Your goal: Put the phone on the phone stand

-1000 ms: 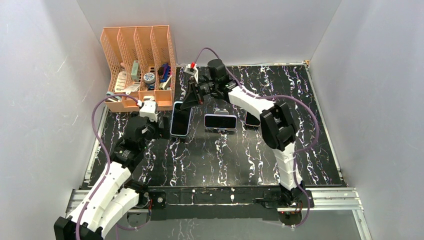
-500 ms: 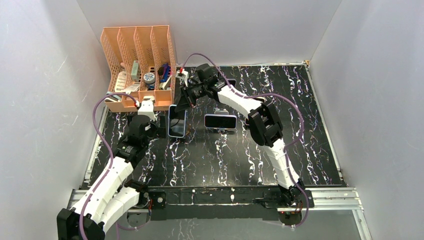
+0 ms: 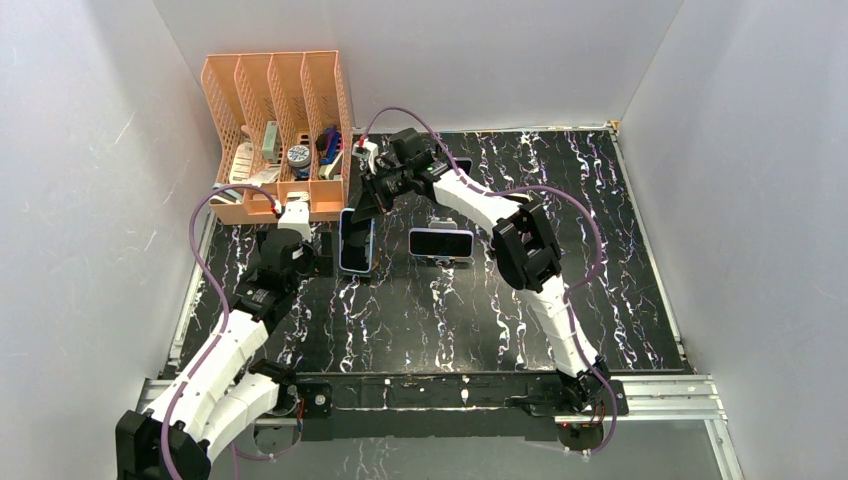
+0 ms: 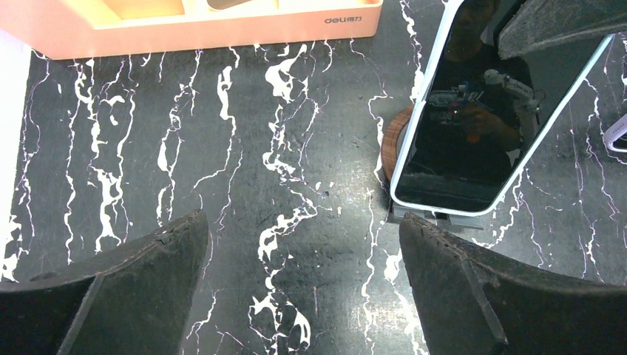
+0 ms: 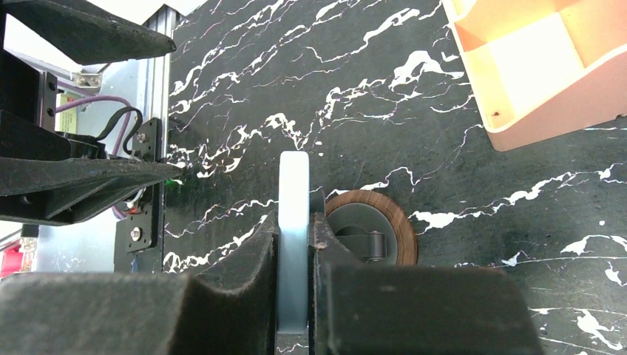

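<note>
My right gripper (image 3: 362, 205) is shut on the top edge of a light-blue phone (image 3: 357, 245), which stands upright on the left of the table. In the right wrist view the phone's edge (image 5: 293, 192) sits clamped between the pads (image 5: 255, 259), just in front of the phone stand's round wooden base (image 5: 366, 225). In the left wrist view the phone's dark screen (image 4: 480, 111) leans back, its lower edge at the stand's grey lip (image 4: 436, 216). My left gripper (image 4: 302, 222) is open and holds nothing. It hovers over bare marble to the left of the stand (image 4: 388, 144).
An orange desk organiser (image 3: 280, 130) with several small items stands at the back left, close behind the stand. A second phone (image 3: 440, 243) lies sideways on another stand at mid-table. White walls close in the left, back and right sides.
The right arm has carried the phone left and a little lower, onto the wooden-based stand. The left arm has shifted slightly and stayed open.
</note>
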Robot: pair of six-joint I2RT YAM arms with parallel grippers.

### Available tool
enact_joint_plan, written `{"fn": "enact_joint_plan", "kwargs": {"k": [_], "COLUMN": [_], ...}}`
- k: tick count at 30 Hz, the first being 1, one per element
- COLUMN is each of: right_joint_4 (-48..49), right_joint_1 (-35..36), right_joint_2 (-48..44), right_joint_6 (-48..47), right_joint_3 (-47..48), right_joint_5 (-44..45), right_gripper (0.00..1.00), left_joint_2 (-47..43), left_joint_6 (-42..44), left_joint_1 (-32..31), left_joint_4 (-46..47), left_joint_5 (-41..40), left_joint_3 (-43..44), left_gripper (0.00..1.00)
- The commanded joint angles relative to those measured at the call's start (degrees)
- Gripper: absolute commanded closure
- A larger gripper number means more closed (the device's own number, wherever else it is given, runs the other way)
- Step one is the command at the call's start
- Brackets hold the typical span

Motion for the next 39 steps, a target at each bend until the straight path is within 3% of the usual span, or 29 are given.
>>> {"fn": "enact_joint_plan", "kwargs": {"k": [1, 23, 28, 39], "right_joint_4": [-0.4, -2.1, -2.4, -4.2], "right_joint_1": [-0.1, -0.1, 0.0, -0.2], "right_joint_2": [0.4, 2.3, 2.4, 2.6], "right_joint_6": [-1.0, -2.0, -2.3, -4.0], "right_joint_3": [4.4, 5.0, 5.2, 6.6], "right_joint_5": [-1.0, -0.6, -0.7, -1.4], "right_gripper": [0.99, 0.99, 0.72, 0.39], "left_joint_2": [-0.3, 1.2, 1.6, 2.3], "left_joint_6": [-0.5, -0.4, -0.4, -0.4], "left_joint_1": [0.3, 0.5, 0.5, 0.5], "left_joint_4": [-0.2, 0.1, 0.1, 0.2], "left_joint_5": [-0.1, 0.7, 0.8, 1.0], "left_joint_3": [0.4, 0.5, 0.5, 0.7], "left_gripper": [0.02, 0.02, 0.02, 0.02]}}
